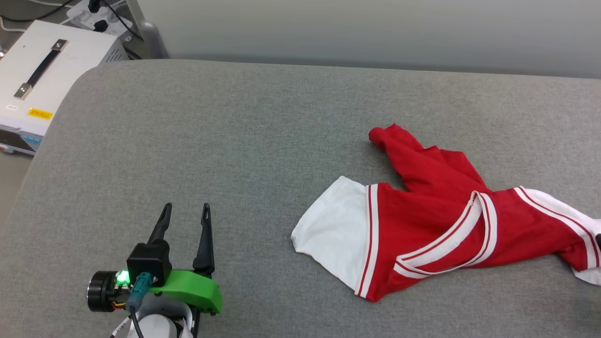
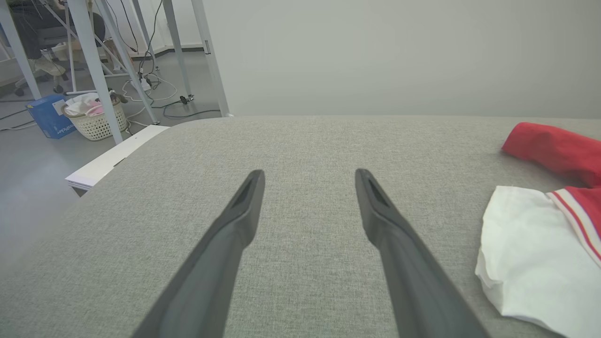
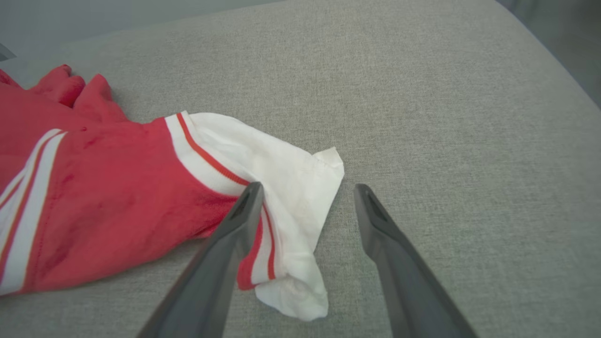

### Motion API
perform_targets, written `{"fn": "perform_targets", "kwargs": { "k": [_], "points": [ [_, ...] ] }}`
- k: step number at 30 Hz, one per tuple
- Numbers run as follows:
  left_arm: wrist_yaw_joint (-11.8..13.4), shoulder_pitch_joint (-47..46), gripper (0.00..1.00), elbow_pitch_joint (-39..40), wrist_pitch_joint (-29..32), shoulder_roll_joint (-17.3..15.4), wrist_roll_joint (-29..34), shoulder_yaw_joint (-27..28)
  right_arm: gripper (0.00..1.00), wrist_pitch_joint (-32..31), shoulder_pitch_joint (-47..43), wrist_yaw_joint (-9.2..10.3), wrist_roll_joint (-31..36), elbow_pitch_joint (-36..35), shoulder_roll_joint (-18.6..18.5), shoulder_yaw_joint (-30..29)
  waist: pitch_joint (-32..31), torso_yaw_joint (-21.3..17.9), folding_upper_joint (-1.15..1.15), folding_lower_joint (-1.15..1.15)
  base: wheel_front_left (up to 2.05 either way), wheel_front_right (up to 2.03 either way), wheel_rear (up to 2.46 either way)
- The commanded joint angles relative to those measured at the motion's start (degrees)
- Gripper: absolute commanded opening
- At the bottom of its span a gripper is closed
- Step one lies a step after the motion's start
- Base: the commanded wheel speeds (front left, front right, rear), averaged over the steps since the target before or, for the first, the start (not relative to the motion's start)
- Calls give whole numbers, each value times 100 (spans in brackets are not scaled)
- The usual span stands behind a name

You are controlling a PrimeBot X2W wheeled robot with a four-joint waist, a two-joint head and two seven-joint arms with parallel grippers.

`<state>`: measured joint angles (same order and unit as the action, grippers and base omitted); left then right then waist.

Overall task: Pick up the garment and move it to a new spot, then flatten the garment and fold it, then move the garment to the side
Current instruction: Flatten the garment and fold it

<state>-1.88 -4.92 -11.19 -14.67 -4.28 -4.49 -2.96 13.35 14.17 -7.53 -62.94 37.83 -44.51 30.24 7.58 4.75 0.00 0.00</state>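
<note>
The garment (image 1: 436,225), a red jersey T-shirt with white sleeves and red-and-white striped trim, lies crumpled on the grey padded surface (image 1: 263,141) at the right. My left gripper (image 1: 184,213) stands open at the lower left, well away from the shirt, its fingers over bare fabric (image 2: 307,180). The shirt's white sleeve (image 2: 526,253) shows at the right edge of the left wrist view. My right gripper (image 3: 304,193) is open just above the other white sleeve (image 3: 281,188), whose crumpled end lies between and under the fingers; nothing is gripped.
A white equipment box (image 1: 42,80) with a black handle stands beyond the surface's far left corner, with a power strip (image 1: 101,14) behind it. A wall runs along the far edge. A laundry basket (image 2: 94,119) and frame legs stand on the floor to the left.
</note>
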Motion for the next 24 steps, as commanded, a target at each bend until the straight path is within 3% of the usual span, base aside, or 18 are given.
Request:
{"fn": "perform_targets", "kwargs": {
  "k": [1,5,9,13,15,19,24],
  "points": [
    [-50,115,100,30,-33,-10,67,31,100,81,-86,4,209,27,31,-135,-156,-80,0,0,0,0,0],
    [-64,195,100,131,-33,-34,94,67,100,154,-206,4,842,-105,123,-744,-280,-166,0,0,0,0,0],
    [-94,132,100,221,-33,-99,113,112,100,161,-282,4,1870,-777,418,-2087,-328,-242,0,0,0,0,0],
    [-192,-146,100,279,-33,-224,144,96,100,163,-764,4,3335,-2069,1321,-3467,-341,-274,0,0,0,0,0],
    [-279,-324,100,246,-33,-296,127,38,100,163,-1027,4,3960,-2713,1802,-3824,-334,-281,0,0,0,0,0],
    [-432,-785,100,104,-29,-509,85,-151,100,163,-1412,4,4755,-3745,2601,-4075,-294,-283,0,0,0,0,0],
    [-543,-1542,100,-113,383,-886,-152,-609,100,163,-1694,4,5238,-4393,3062,-3889,-219,-277,0,0,0,0,0]
  ]
}}
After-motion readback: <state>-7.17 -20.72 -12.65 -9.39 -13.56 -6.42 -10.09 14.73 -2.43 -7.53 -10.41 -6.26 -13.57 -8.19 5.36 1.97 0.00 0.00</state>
